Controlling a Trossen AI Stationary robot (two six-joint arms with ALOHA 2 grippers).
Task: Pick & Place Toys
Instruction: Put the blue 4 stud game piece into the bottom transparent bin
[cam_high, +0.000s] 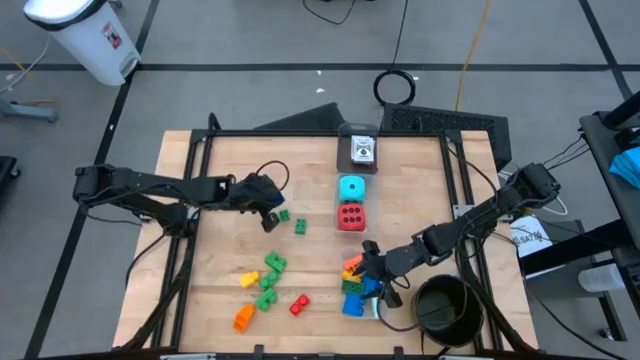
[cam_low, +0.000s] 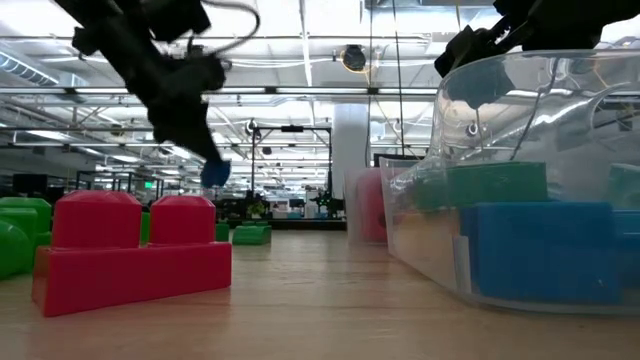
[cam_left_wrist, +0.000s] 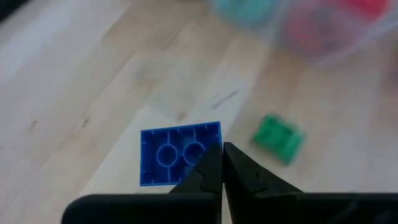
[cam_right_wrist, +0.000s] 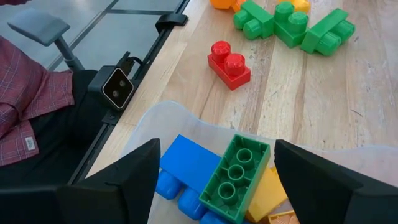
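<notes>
A blue brick (cam_left_wrist: 180, 153), its hollow underside showing two round sockets, hangs pinched in the closed left end effector (cam_left_wrist: 222, 163) at centre frame. The right end effector (cam_right_wrist: 217, 171) gapes empty over the clear box (cam_right_wrist: 168, 118), lower right. No lettering is legible.

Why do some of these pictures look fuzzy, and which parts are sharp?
Left wrist view: the blue brick at the left gripper is crisp, while the green brick and everything beyond it blur. Low view: the red brick is fairly sharp; the clear box close by looks soft, with glare. Right wrist view: sharp throughout.
</notes>
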